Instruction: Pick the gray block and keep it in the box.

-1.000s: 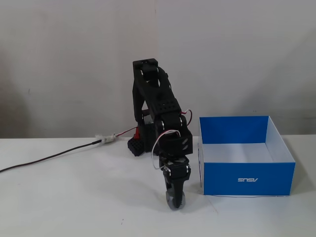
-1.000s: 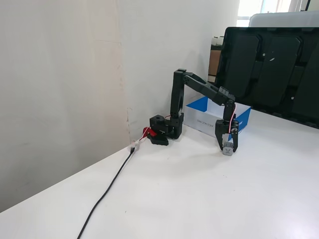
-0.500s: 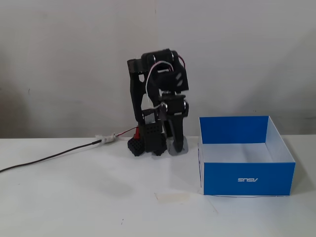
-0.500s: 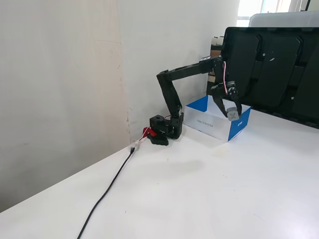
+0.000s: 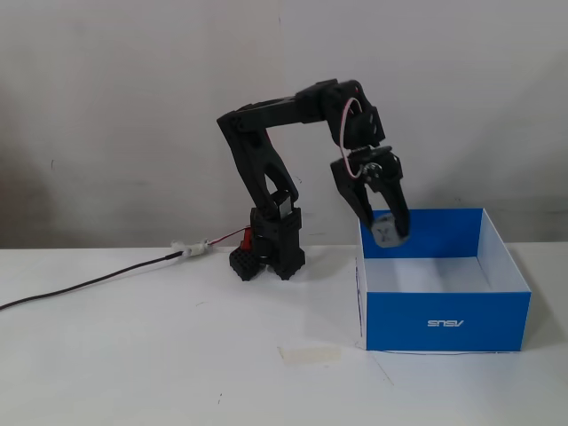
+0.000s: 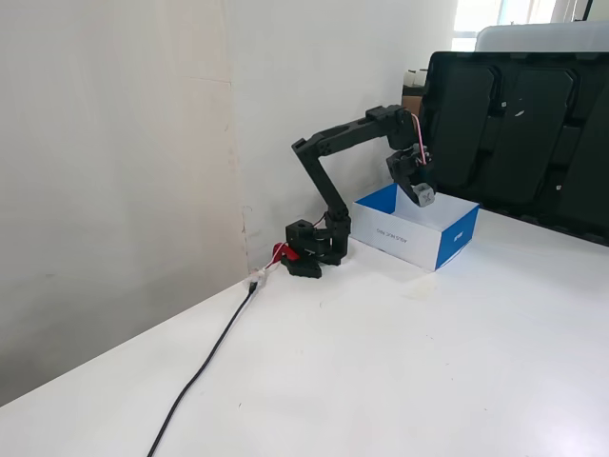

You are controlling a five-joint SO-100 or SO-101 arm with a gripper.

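White tabletop: end effector clamps the gray block (tilted) over the box.

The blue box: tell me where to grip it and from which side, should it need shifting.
Grip the box by a thin upright wall, coming straight down with the jaws astride the rim; it is lidless, and too wide to span. The front wall is freest, since the gripper holds the gray block over the back left corner.

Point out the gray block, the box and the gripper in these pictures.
gray block [image 5: 388, 229]: a fixed view, its pale front face between the fingers.
box [image 5: 444, 322]: a fixed view, the blue front wall by the logo.
gripper [image 5: 390, 232]: a fixed view, between the fingertips, shut on the block.
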